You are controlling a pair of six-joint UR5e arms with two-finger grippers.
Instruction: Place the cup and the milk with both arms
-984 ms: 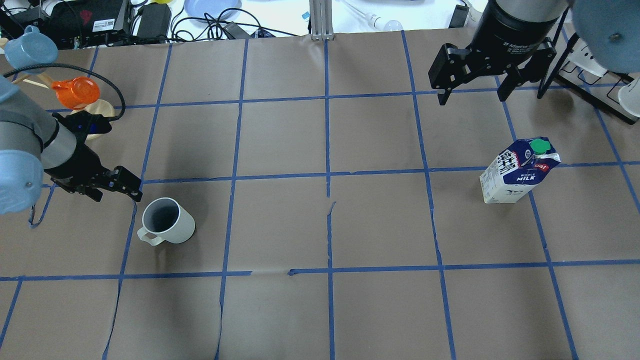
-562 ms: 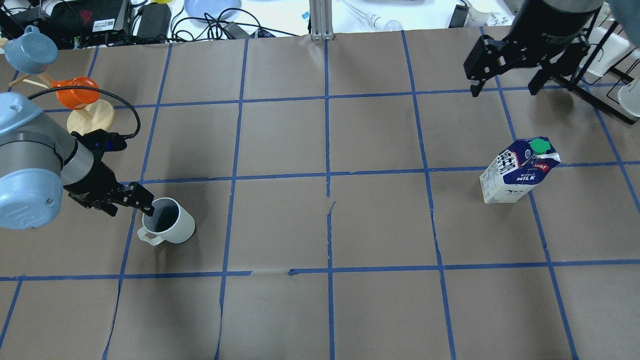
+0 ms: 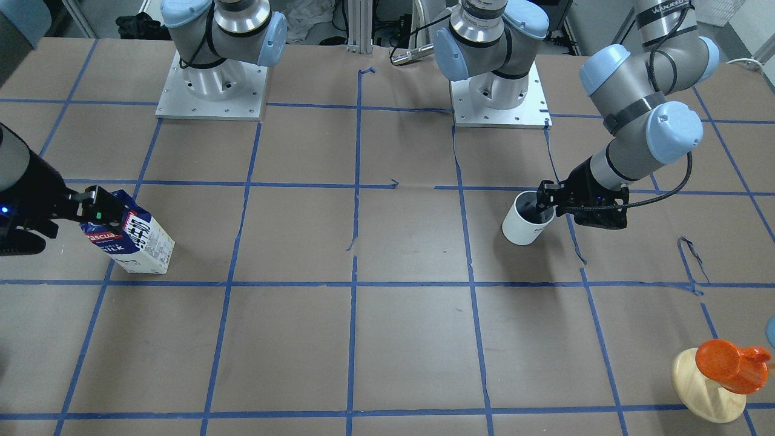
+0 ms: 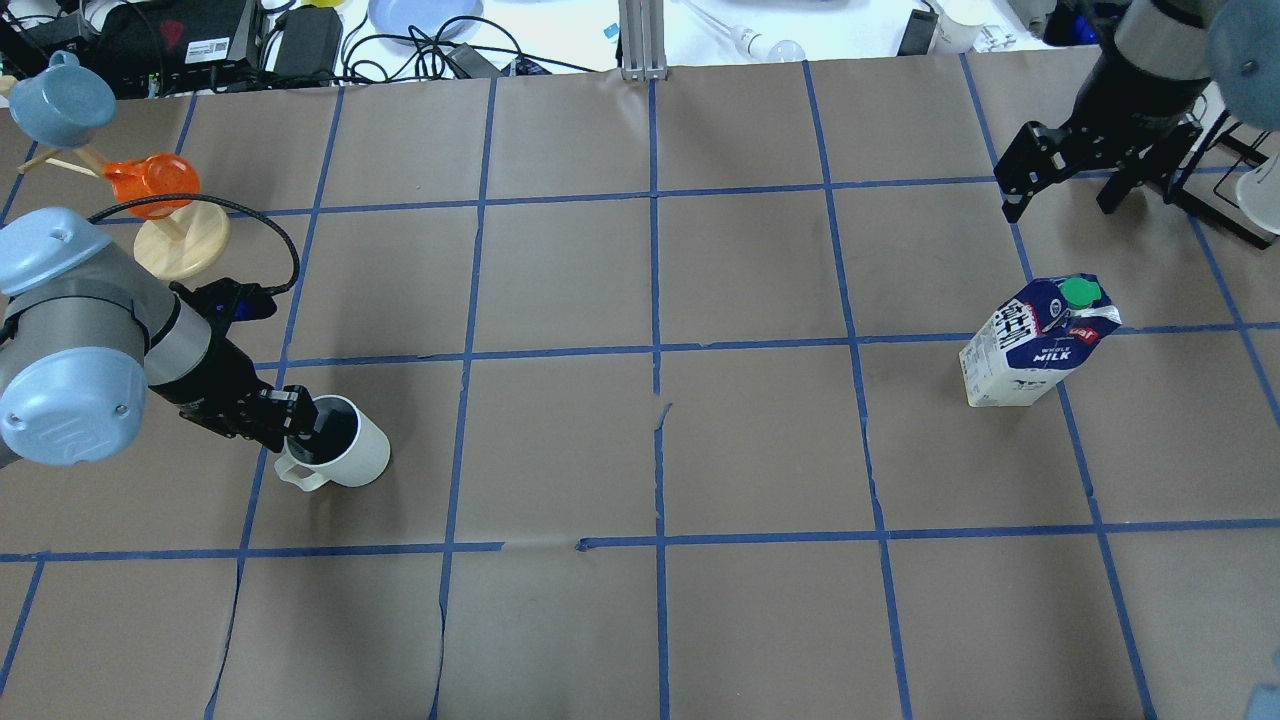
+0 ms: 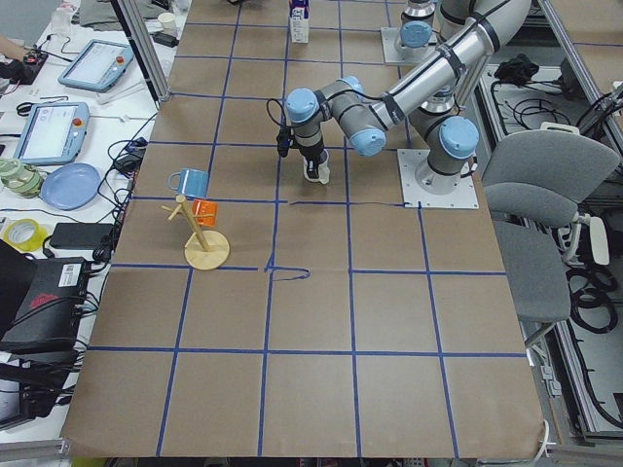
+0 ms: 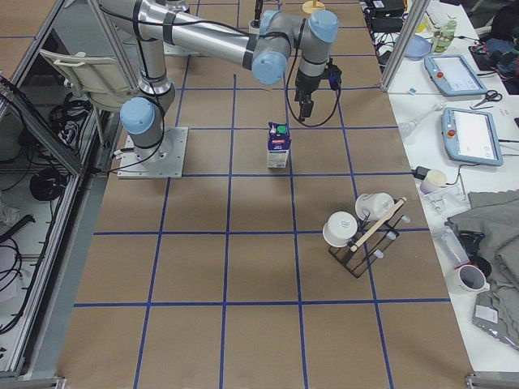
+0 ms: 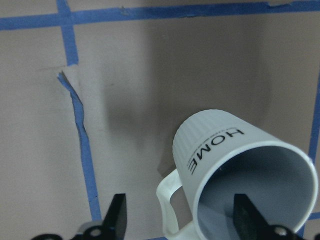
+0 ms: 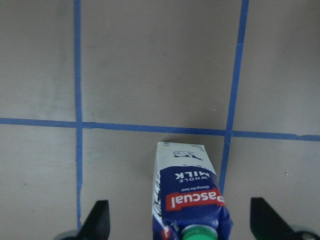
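The cup [image 4: 350, 452], a white mug with a dark inside, stands upright at the table's left. My left gripper [image 4: 292, 428] is open at its rim. In the left wrist view one finger [image 7: 245, 215] is inside the cup [image 7: 220, 150] and the other [image 7: 117, 215] is outside, beside the handle. The milk [image 4: 1040, 345], a navy and white carton with a green cap, stands upright at the right. My right gripper [image 4: 1062, 195] is open and empty, above the milk. In the right wrist view the milk [image 8: 187, 195] lies between the fingers' lines.
A wooden stand [image 4: 182, 238] with an orange cup and a blue cup is at the far left, behind my left arm. A black rack [image 4: 1215, 205] with white cups is at the far right. Cables and devices lie along the far edge.
My left gripper has moved right onto the cup, and one finger is now inside the rim. My right gripper has moved right and looks smaller in the overhead view. Cup and milk have not moved.
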